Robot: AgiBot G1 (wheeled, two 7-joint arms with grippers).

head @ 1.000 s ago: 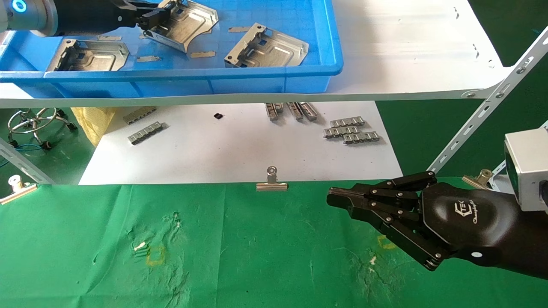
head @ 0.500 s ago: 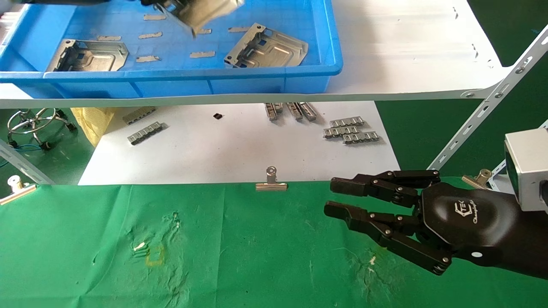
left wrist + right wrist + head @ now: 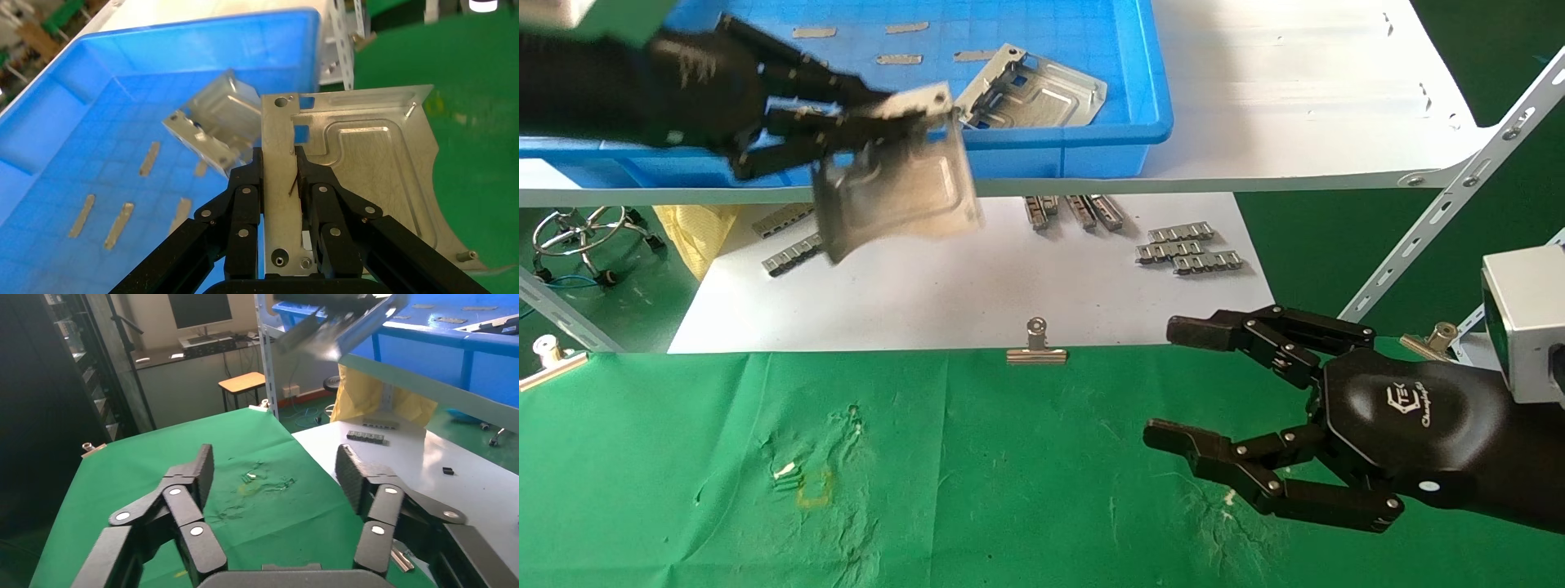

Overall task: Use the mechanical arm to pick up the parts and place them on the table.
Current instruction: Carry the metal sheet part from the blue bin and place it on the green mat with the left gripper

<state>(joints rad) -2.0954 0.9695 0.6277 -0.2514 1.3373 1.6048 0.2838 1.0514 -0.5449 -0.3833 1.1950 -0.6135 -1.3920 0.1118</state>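
My left gripper (image 3: 878,122) is shut on a silver sheet-metal part (image 3: 903,196) and holds it in the air in front of the blue tray's front wall, above the white board. In the left wrist view the fingers (image 3: 245,190) clamp the part's (image 3: 367,165) folded edge from both sides. A second part (image 3: 1034,90) lies in the tray and also shows in the left wrist view (image 3: 217,119). My right gripper (image 3: 1164,380) is open and empty, high over the right of the green table (image 3: 977,474). Its view shows bare green cloth (image 3: 183,453) between the fingers.
The blue tray (image 3: 1091,139) stands on a white shelf (image 3: 1295,106) with beige tape pieces (image 3: 899,59) inside. Below lies a white board (image 3: 977,286) with grey ridged strips (image 3: 1189,247). A binder clip (image 3: 1037,347) sits at the cloth's far edge. A slotted metal strut (image 3: 1442,220) rises at right.
My left gripper has brought the part nearer, past the tray's front wall. My right gripper's fingers have spread from closed to wide open.
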